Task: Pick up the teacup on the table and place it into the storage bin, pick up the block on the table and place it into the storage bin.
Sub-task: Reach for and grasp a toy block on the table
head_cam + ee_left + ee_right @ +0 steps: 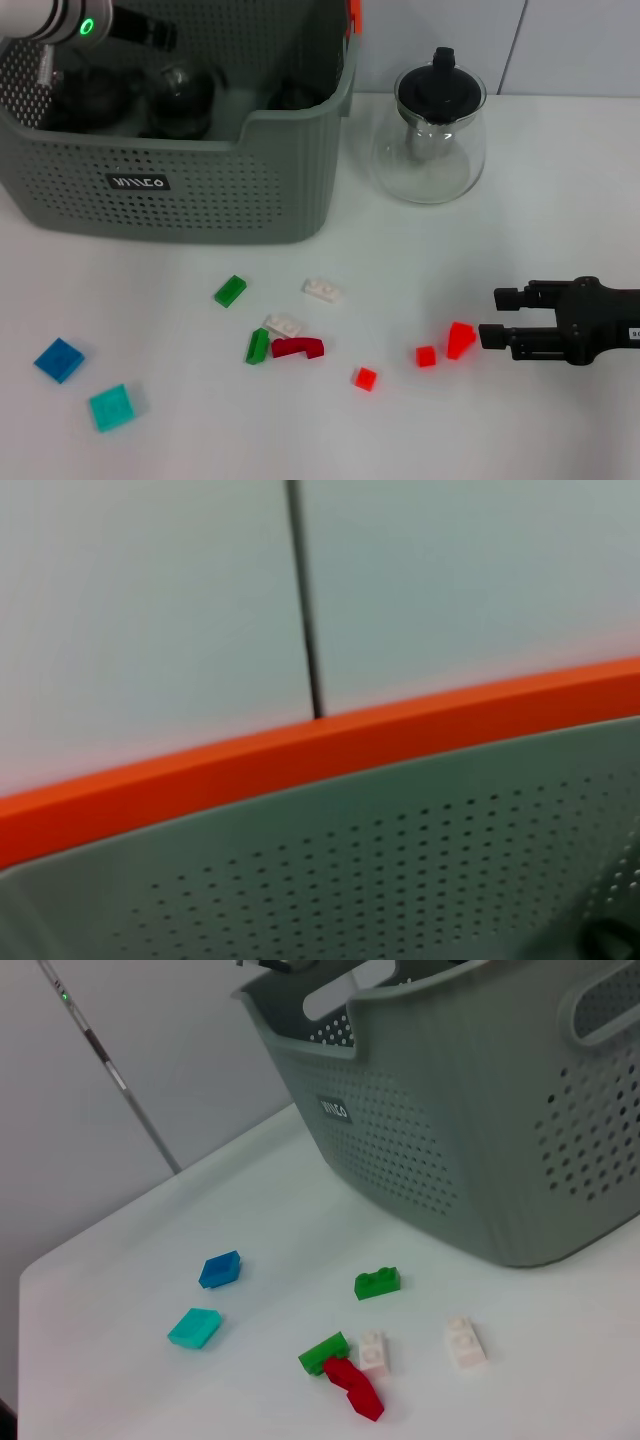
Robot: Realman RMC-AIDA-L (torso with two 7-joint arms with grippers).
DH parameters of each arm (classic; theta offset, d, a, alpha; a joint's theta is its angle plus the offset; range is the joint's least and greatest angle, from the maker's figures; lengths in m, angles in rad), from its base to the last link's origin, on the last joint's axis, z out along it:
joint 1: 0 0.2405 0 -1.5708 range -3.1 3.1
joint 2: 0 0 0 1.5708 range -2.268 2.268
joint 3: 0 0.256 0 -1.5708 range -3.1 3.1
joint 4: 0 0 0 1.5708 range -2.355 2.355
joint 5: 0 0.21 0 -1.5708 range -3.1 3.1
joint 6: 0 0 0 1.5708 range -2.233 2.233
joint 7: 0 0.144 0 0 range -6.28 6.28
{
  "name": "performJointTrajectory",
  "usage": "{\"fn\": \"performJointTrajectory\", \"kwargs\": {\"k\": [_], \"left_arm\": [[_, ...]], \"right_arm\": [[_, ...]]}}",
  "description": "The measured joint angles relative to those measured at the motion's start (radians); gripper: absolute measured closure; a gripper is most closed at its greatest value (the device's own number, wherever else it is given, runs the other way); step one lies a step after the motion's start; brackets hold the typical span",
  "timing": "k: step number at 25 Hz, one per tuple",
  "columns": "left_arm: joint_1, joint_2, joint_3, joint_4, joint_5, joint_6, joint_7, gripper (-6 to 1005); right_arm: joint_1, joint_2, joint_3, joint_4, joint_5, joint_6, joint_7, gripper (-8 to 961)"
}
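Storage bin (200, 190): far and left walls cut off by picture edge. Dark rounded items inside (180, 100), identity unclear behind front wall. Left gripper visible over bin. Right gripper (492, 318): arm cut at edge.

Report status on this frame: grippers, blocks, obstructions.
Right gripper open, low beside red block. Left arm up over storage bin. Blocks loose on table. Nothing blocking.

A lab-like test bench: bare white table (560, 200) against plain panelled wall (580, 40).
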Motion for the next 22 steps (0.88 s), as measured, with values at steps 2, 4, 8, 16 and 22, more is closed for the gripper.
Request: {"fn": "performJointTrajectory", "kwargs": {"k": [2,4,8,16,22], "left_arm": [[0.005,-0.002,-0.013,0.011,-0.001,0.001,-0.001,820],[0.02,-0.011,-0.035,0.052,-0.022,0.013,-0.001,733],[0.12,-0.04,-0.063,0.248,-0.224,0.104,0.071,627],[0.257,0.027,-0.452,0.306,-1.143,0.861,0.423,571],[0.362,0.065,-0.617,0.306,-1.22,1.325,0.515,566]], "right_arm": [[0.001,0.0,0.0,0.0,0.0,0.0,0.0,216],[0.002,0.0,0.0,0.0,0.0,0.0,0.0,216],[0.002,-0.001,0.0,0.0,0.0,0.0,0.0,217],[0.002,-0.002,-0.001,0.0,-0.001,0.0,-0.001,217],[-0.001,-0.001,0.0,0.001,-0.002,0.008,-0.008,218]]}}
